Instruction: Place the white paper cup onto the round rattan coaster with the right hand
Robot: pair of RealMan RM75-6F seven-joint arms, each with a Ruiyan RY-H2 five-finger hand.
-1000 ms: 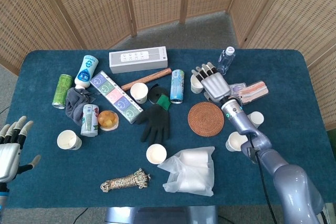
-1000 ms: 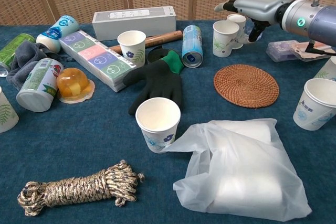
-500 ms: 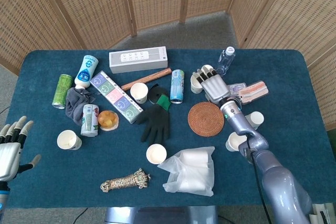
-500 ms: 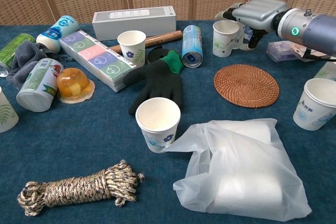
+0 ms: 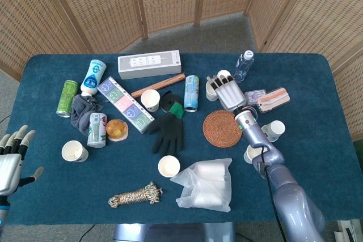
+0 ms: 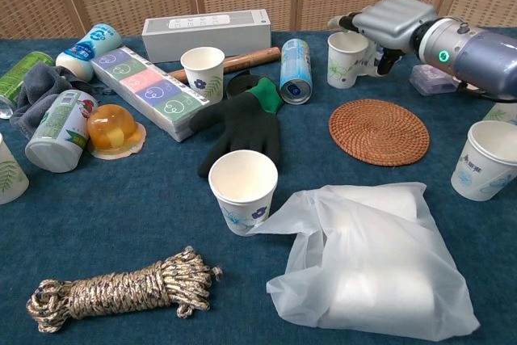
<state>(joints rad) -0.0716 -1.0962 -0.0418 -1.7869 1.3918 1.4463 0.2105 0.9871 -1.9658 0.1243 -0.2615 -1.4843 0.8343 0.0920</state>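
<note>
White paper cup (image 6: 346, 57) standing upright at the far side of the counter (image 6: 121, 216), mouth up, long axis vertical, just beyond the round rattan coaster (image 6: 379, 131) and a bit to its left in the chest view. Sitting right at the right hand (image 6: 391, 19), on the hand's left flank. From the head view, fingers (image 5: 225, 85) point away from the robot toward the far edge, cup (image 5: 212, 89) tucked against their left side. Looks like touching or nearly so, but can't tell whether anything is actually wrapped around the cup yet. Fingers loosely curled and fairly close together, thumb showing below the palm, but no firm grip visible.

Palm facing down, forearm running back low over the counter past the coaster's right edge. Another cup sits right behind the first one, partly hidden by the hand, so worth not bumping that.

Left hand (image 5: 11, 160) way off at the near left corner, fingers apart, holding nothing. Right hand obviously the nearer one.

Probably a close-and-lift next, then a short pull back toward the robot to land on the coaster.
</note>
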